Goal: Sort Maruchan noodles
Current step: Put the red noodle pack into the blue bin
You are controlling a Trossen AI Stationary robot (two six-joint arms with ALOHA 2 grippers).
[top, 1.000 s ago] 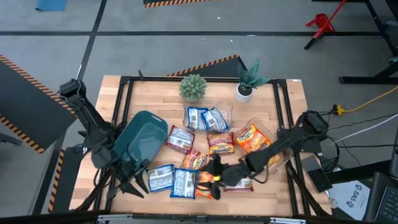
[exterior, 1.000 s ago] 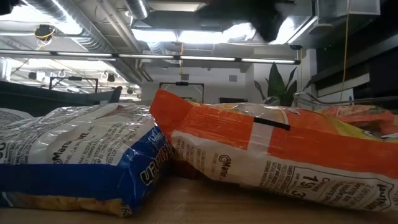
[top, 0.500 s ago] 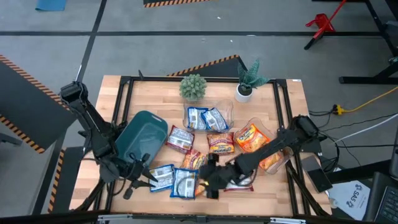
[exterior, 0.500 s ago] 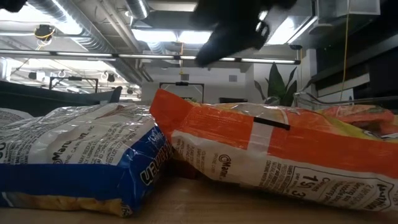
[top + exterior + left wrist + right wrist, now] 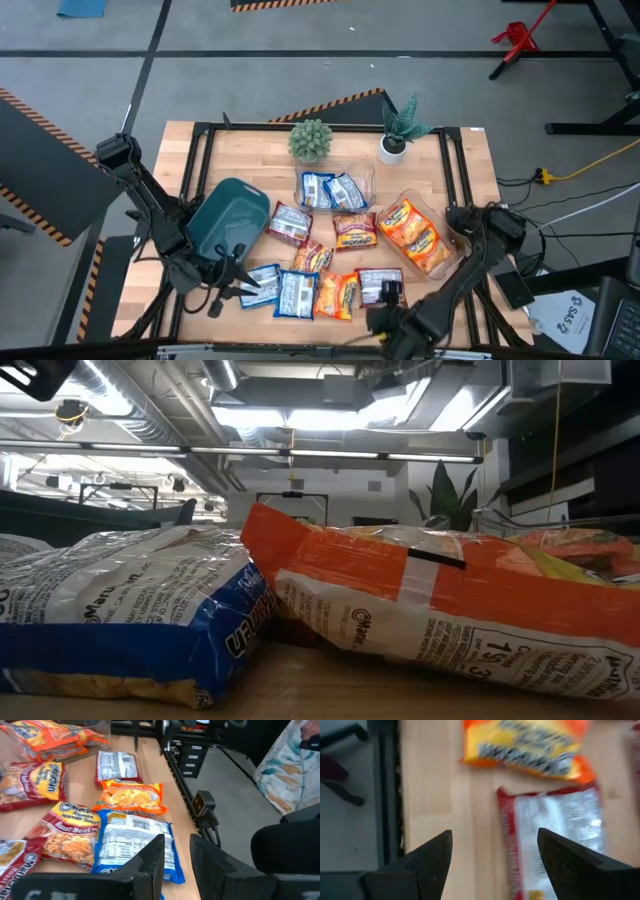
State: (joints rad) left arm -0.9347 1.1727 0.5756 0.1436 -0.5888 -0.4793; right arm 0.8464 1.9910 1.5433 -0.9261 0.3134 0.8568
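Note:
Maruchan noodles packets lie spread over the table's middle and near side. Two blue ones [image 5: 262, 285] [image 5: 297, 295] lie near the front, with an orange one [image 5: 338, 295] and a red-edged one [image 5: 378, 285] beside them. My left gripper [image 5: 245, 285] hovers open over the near corner of a blue packet [image 5: 132, 842] that lies back side up. My right gripper [image 5: 380, 318] stands open over the edge of the red-edged packet. In its wrist view [image 5: 495, 834] the orange packet lies beyond its fingers.
A dark teal bin [image 5: 230, 220] stands at the left. One clear tub [image 5: 368, 180] holds blue packets and another [image 5: 440, 215] holds orange ones. Red-brown packets [image 5: 355, 230] lie between the tubs and the front. Two potted plants [image 5: 310, 140] [image 5: 395, 135] stand at the far edge.
My right gripper has drawn back from above the orange packet toward the table's near edge and has tipped downward, baring the red-edged packet. My left gripper has sunk a little and moved right, from the teal bin's near side toward the blue packet. No packet has moved.

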